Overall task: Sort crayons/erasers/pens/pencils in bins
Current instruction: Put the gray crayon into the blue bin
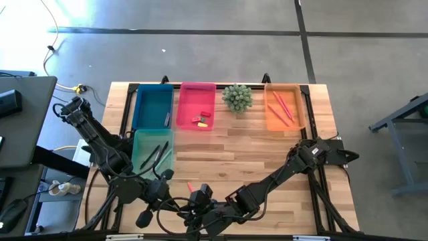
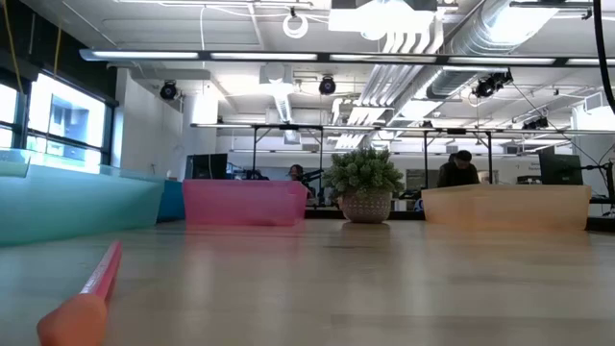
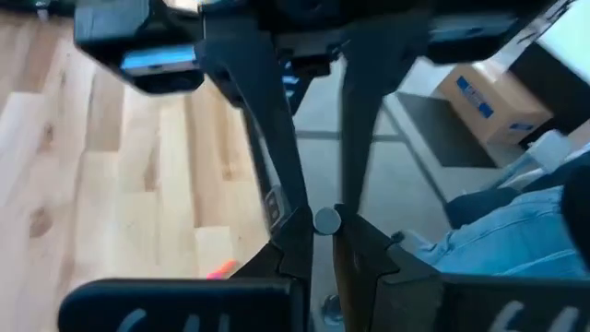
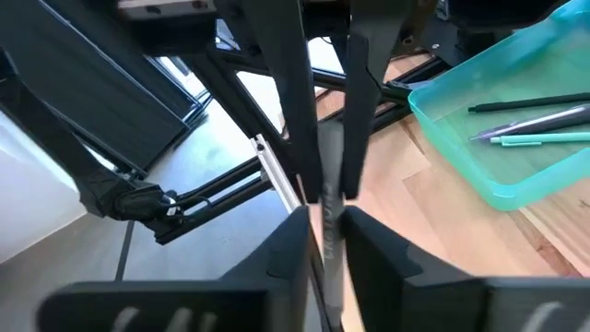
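My two grippers meet tip to tip above the table's near edge, left gripper (image 1: 184, 203) (image 3: 323, 231) and right gripper (image 1: 204, 204) (image 4: 327, 226). A thin grey pen (image 4: 330, 166) runs between them. The left gripper is shut on it. The right gripper's fingers stand narrowly open on either side of it. A salmon pencil (image 1: 189, 186) (image 2: 91, 288) lies flat on the table just beyond them. The pink bin (image 1: 196, 94) holds erasers (image 1: 202, 119). The orange bin (image 1: 285, 90) holds pencils (image 1: 281, 107). Dark sticks lie in the teal bin (image 1: 152, 137). My left gripper pinches the grey pen between its two fingertips at the pen's round end (image 3: 325, 219), which shows end-on in the left wrist view. The fingers come from the table's left, slanting a little down, and lie along the pen. The pen is lifted clear of the table.
The blue bin (image 1: 152, 94) stands at the far left, with the teal bin in front of it. A round spiky green plant (image 1: 237, 97) stands between the pink and orange bins. Bare wood stretches across the table's middle and right.
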You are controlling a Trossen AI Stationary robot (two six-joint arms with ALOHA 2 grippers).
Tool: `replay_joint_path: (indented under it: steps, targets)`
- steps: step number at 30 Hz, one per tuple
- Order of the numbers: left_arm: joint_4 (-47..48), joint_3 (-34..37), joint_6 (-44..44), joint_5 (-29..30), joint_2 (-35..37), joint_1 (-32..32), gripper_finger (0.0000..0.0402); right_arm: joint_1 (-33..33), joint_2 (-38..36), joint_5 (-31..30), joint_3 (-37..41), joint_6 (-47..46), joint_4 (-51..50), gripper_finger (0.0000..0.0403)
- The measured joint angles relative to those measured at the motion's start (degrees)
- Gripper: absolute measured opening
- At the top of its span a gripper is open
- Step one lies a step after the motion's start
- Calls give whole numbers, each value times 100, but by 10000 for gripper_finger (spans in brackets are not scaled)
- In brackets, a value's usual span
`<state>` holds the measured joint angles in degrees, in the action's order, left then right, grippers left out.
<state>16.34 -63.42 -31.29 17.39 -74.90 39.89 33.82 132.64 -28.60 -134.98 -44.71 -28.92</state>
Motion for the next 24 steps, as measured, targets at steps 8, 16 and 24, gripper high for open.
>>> replay_joint_path:
  steps: [8, 16, 24]
  targets:
    - [1298, 0, -198, 333, 423, -214, 13, -125, -254, 186, 0, -25, -476, 159]
    - [3372, 0, -702, 1191, 1323, -629, 13, -295, -590, -28, -2, 282, -1397, 186]
    - [4999, 0, -1382, 2105, 2140, -1375, 13, -552, -676, 69, -2, 790, -1980, 183]
